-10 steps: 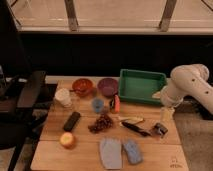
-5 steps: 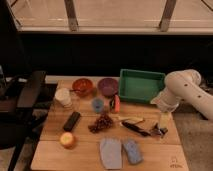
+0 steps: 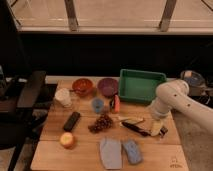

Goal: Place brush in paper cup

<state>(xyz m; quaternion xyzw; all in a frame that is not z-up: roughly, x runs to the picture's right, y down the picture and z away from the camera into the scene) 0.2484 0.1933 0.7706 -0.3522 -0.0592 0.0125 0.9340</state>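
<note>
1. change: over the last second the arm has dropped and swung a bit toward the table centre. the gripper (image 3: 157,128) now sits low over the table (image 3: 80,159), at the right end of the brush (image 3: 133,128).
2. the brush hasn't moved. it lies flat, angled, right of the grape bunch (image 3: 101,122) and just below the pale curved object (image 3: 128,119).
3. can't tell if the gripper is touching the brush end or just beside it, since the two run together there.
4. claw state: can't tell, and no sign of a grasp either way.
5. read: this is the end of the reach, so the pick is about to start. the brush isn't lifted and nothing has been carried.
6. target: the paper cup (image 3: 63,97) stands upright at the far left of the table, left of the red bowl (image 3: 82,86) and well apart from the brush.
7. once the brush is picked, the carry runs across most of the table. the small blue cup (image 3: 97,104) and the grapes lie between, so it probably needs a decent lift first.
8. risks:
   - the curved object is close to the brush and could get nudged or caught in the pinch.
   - the brush is thin and flat on the wood, so the grab could slip.
   - it's held at one end, so it may droop, and it'll need tipping upright to drop into the cup.
</note>
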